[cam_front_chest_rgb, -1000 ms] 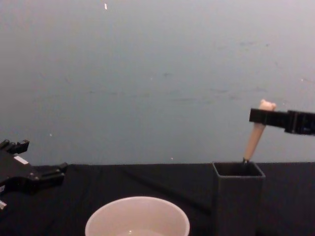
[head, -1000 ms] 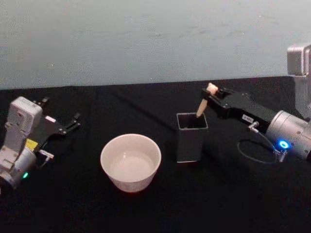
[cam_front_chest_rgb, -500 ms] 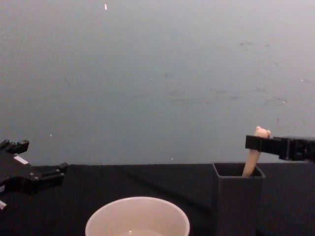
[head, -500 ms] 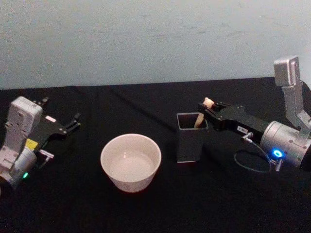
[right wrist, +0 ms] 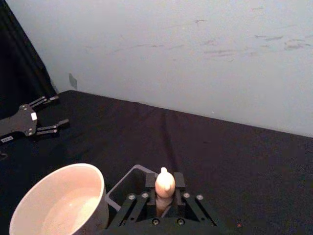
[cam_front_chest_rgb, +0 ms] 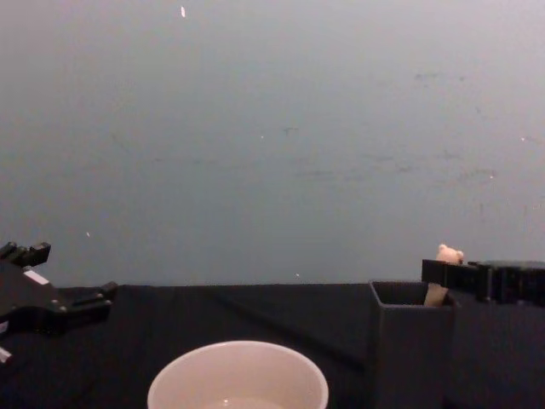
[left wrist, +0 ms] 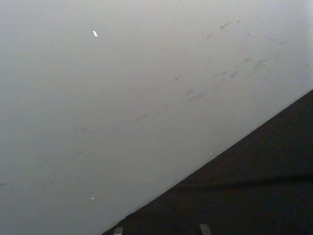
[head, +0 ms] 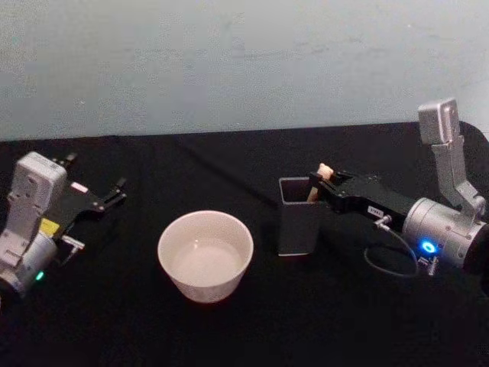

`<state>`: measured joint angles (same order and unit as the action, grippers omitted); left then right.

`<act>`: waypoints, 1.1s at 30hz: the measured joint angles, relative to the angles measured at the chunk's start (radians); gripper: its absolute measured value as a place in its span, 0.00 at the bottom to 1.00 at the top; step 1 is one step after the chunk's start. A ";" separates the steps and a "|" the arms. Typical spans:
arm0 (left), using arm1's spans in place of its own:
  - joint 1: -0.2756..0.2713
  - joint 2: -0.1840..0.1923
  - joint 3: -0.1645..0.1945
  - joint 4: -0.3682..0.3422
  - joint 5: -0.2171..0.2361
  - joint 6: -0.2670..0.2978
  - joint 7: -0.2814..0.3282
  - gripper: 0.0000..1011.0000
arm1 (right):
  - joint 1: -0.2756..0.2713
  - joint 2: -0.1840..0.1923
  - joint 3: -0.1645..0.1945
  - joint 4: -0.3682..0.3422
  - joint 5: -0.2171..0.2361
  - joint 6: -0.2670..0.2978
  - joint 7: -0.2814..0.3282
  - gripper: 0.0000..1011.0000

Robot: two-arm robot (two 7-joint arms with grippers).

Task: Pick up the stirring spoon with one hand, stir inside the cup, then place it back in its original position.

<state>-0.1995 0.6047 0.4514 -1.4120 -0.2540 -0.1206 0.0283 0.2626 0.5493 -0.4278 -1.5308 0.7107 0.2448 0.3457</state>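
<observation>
One stirring spoon (right wrist: 165, 182), likely light, stiff, thin: pinch handle high | right claw (head: 321, 183) clenched below bear head, above holder (head: 298, 229) | left claw (head: 114, 193) parked, spread

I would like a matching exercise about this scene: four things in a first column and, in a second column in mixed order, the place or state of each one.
Column one:
1. stirring spoon
2. cup
3. left gripper
4. dark holder

Column two:
a. open and idle, far out on the robot's left side
b. square grey box, just right of the cup
c. stands in the holder, bear head above its rim, gripped by the right gripper
d. cream-white and round, between the left gripper and the holder

Pairs: 1-c, 2-d, 3-a, 4-b.
</observation>
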 joint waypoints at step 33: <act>0.000 0.000 0.000 0.000 0.000 0.000 0.000 0.99 | -0.001 0.003 0.001 -0.004 0.002 0.000 0.000 0.69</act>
<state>-0.1995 0.6046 0.4514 -1.4120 -0.2539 -0.1205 0.0283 0.2618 0.5523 -0.4271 -1.5345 0.7127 0.2443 0.3458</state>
